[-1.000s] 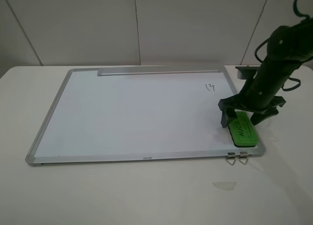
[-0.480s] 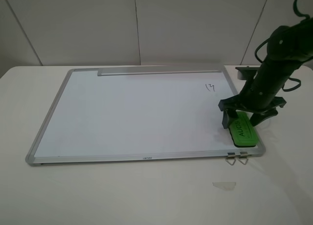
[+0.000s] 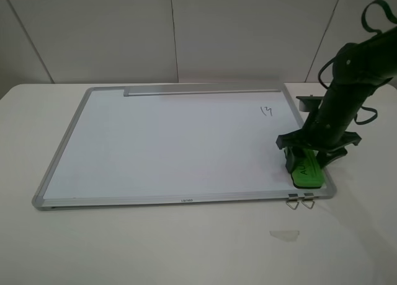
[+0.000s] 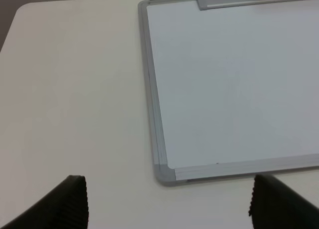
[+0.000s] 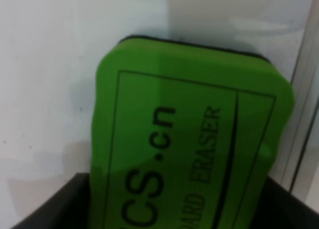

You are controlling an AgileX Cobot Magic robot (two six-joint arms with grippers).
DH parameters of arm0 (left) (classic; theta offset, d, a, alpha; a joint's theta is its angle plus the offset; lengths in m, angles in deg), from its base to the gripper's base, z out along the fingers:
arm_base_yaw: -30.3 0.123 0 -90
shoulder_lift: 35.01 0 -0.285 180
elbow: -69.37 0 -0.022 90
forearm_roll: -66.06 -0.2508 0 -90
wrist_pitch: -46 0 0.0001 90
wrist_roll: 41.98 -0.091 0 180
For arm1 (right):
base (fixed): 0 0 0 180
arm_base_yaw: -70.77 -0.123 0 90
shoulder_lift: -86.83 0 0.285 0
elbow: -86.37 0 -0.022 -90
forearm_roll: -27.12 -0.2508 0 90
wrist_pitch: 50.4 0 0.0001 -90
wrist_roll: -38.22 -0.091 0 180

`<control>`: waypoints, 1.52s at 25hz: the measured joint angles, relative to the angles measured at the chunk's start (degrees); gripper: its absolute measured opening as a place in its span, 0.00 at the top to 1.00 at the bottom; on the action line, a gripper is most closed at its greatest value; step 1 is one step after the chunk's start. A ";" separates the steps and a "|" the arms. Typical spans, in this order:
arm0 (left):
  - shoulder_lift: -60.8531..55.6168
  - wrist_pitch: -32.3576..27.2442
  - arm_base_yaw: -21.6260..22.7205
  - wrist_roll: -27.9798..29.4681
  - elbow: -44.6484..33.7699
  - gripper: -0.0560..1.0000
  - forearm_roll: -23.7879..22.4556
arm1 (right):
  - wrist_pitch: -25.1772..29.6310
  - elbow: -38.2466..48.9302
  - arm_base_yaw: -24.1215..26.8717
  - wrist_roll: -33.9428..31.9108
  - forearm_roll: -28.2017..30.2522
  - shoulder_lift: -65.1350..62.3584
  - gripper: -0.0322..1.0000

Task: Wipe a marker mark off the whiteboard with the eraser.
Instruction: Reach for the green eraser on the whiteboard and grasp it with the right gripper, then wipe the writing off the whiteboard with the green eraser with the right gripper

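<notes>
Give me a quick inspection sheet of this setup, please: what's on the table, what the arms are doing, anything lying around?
Surface: white table, whiteboard lying flat on it.
Job's things: small marker mark unwiped near the far right corner; green eraser on the board's near right corner.
Clutter: a small pale scrap on the table in front of the board.
Grippers: right gripper down around the eraser, grip not confirmed; left gripper open, off the board's corner, holding nothing.
Cables: black cable looping above the right arm.
Surroundings: plain white panelled wall.
</notes>
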 joint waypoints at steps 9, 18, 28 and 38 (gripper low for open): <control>0.00 0.00 0.00 0.00 0.00 0.30 0.00 | 0.15 -0.07 0.00 0.00 0.00 -0.22 0.37; 0.00 0.00 0.00 0.00 0.00 0.30 0.00 | 1.79 -0.07 0.00 0.00 0.00 -2.45 0.37; 0.00 0.00 0.00 0.00 0.00 0.30 0.00 | 5.35 -5.09 0.00 0.00 1.25 -7.80 0.37; 0.00 0.00 0.00 0.00 0.00 0.30 0.00 | 11.44 -23.63 -0.48 0.00 1.92 -1.00 0.37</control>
